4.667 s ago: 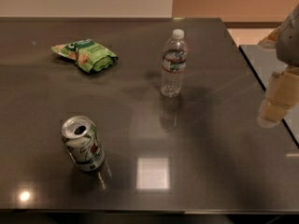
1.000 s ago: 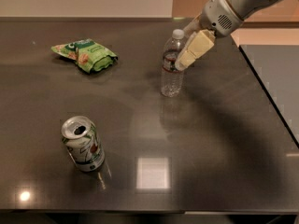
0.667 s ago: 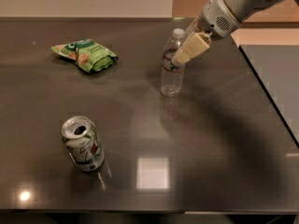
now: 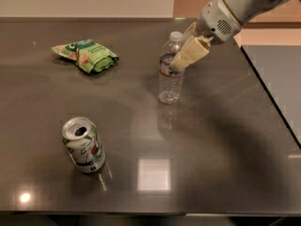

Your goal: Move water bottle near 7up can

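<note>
The water bottle (image 4: 169,81) stands upright on the dark table (image 4: 216,145), right of centre toward the back; it is clear with a white cap and a red-edged label band. The 7up can (image 4: 83,146) stands at the front left, silver and green with a red spot and an open top, far from the bottle. My gripper (image 4: 181,46) comes in from the upper right and is at the bottle's neck and shoulder. Its cream fingers (image 4: 190,54) are closing, one in front of the bottle's right side and one behind it.
A green snack bag (image 4: 86,55) lies at the back left of the table. A second grey surface (image 4: 277,79) adjoins the table on the right, with a seam between them. A bright light reflection sits on the tabletop at the front middle.
The gripper has moved left and down from the right edge of the table until its fingers straddle the bottle's upper part. The bottle has shifted slightly to the front left; the can and bag have not moved.
</note>
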Available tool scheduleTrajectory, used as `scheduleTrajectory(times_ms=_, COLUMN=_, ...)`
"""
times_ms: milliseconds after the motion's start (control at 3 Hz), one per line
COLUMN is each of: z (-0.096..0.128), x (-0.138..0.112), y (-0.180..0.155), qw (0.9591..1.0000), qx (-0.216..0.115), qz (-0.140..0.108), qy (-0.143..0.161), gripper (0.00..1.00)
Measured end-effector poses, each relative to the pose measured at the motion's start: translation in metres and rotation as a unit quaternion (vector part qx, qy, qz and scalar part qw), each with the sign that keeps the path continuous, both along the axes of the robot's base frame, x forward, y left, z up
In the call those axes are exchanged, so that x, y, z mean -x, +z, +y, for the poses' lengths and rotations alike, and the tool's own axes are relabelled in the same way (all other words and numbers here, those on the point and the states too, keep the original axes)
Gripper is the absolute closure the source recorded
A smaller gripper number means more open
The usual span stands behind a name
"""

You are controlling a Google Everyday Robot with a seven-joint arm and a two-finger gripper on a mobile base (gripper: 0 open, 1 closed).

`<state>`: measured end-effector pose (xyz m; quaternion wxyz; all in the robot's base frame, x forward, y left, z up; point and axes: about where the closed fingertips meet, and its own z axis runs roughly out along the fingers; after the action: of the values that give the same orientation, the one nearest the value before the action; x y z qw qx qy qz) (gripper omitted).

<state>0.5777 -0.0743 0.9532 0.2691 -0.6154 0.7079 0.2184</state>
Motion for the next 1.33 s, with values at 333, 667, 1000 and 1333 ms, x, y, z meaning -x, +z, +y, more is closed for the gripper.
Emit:
scheduleTrajectory(times_ms=333, z=0.013, x=0.036, y=0.008, qw=0.9991, qx=-0.007, qz=0.006, qy=0.040, gripper=1.00)
scheduleTrajectory(times_ms=667, z=0.022, x=0.071, y=0.012, qw=0.9966, qx=-0.009, qz=0.012, qy=0.081, gripper=1.00)
scheduleTrajectory(times_ms=1000, z=0.032, x=0.103, y=0.016, qw=0.9926, qx=-0.006, qz=-0.002, qy=0.121, gripper=1.00)
scheduleTrajectory(times_ms=1333, z=0.047, x=0.130, y=0.016, qw=0.9864, qx=-0.005, qz=-0.014, qy=0.163, gripper=1.00)
